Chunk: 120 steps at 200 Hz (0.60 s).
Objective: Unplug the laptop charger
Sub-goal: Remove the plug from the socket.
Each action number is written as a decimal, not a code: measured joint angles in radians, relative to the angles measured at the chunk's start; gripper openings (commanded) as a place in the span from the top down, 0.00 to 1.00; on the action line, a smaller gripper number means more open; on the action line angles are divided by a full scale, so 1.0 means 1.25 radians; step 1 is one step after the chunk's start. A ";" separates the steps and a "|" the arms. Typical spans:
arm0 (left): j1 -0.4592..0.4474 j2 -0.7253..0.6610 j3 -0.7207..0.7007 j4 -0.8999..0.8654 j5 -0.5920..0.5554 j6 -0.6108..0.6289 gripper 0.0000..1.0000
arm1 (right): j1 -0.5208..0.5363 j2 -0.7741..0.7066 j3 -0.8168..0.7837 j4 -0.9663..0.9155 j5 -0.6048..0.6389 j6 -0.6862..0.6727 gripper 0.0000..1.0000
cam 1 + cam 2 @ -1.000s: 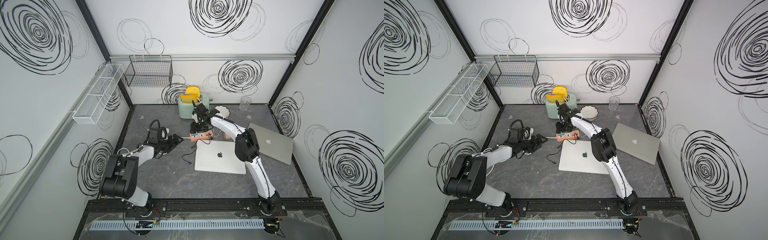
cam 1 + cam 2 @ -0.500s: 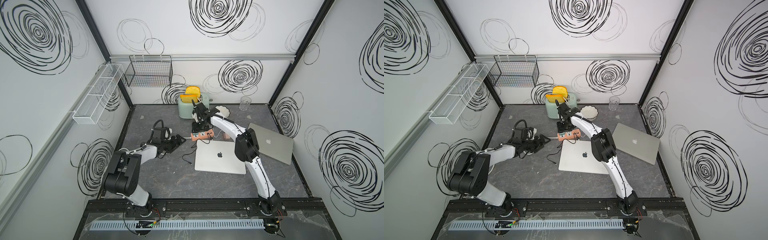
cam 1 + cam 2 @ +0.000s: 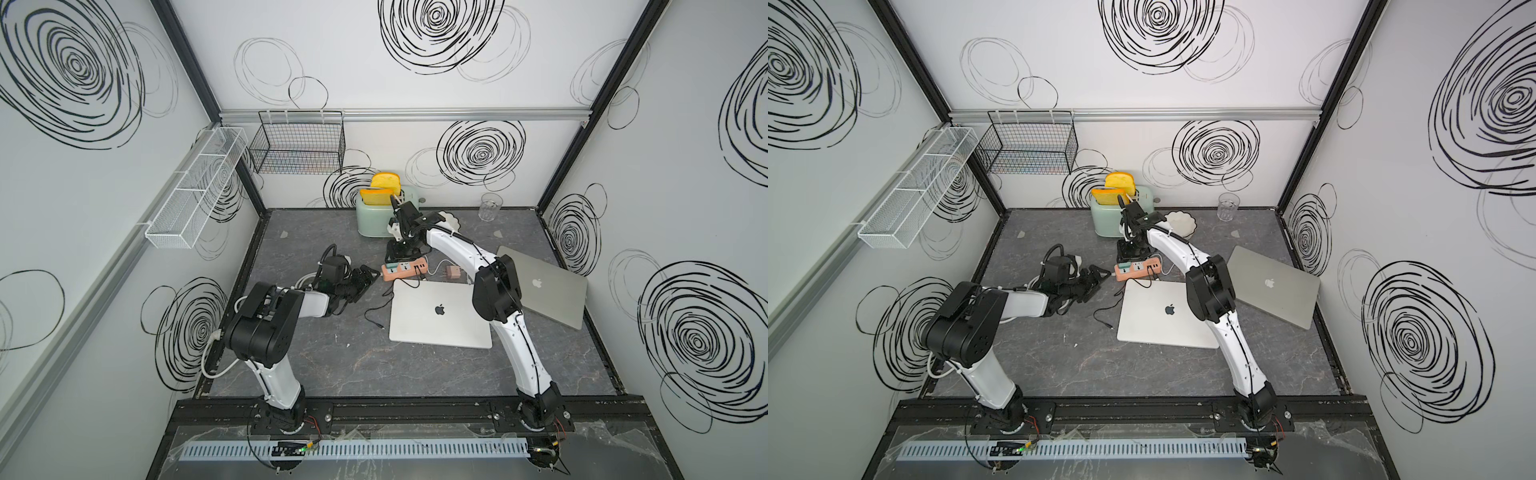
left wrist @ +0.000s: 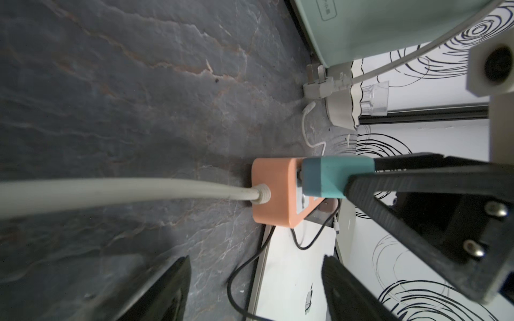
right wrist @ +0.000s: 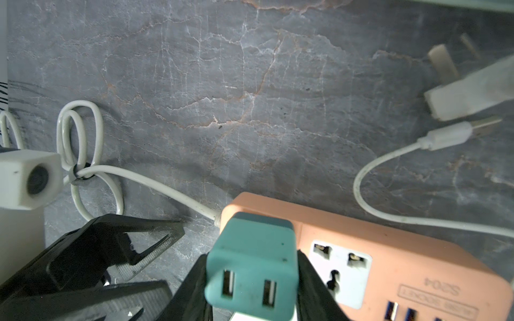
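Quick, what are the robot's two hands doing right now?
Left gripper: open, holding nothing.
Right gripper: closed on the teal charger plug.

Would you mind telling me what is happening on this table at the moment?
The right end effector is closed on the teal charger plugged into the orange power strip, apparently about to pull it out. The left end effector hovers open just off the strip's cord end, holding nothing.

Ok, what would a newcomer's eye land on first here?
A teal charger stands at one end of the orange power strip, pinched by the fingers of the right gripper. Two closed silver laptops lie nearby, and a mint toaster holding yellow toast stands at the back wall.
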 measured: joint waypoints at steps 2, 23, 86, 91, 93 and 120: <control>-0.002 0.003 0.002 0.004 0.000 -0.003 0.21 | 0.000 0.000 0.000 0.000 -0.002 0.000 0.78; -0.016 0.028 0.018 0.036 -0.004 -0.022 0.22 | -0.003 -0.002 0.000 -0.001 -0.018 0.004 0.79; -0.033 0.069 0.033 0.091 -0.008 -0.055 0.40 | -0.004 -0.005 0.000 -0.002 -0.074 0.021 0.79; -0.033 0.071 0.033 0.094 -0.009 -0.056 0.41 | -0.004 -0.005 0.000 -0.002 -0.077 0.021 0.79; -0.033 0.072 0.033 0.095 -0.009 -0.057 0.42 | -0.004 -0.005 0.000 -0.002 -0.078 0.022 0.79; -0.033 0.078 0.033 0.099 -0.011 -0.061 0.47 | -0.004 -0.007 -0.004 0.005 -0.093 0.026 0.80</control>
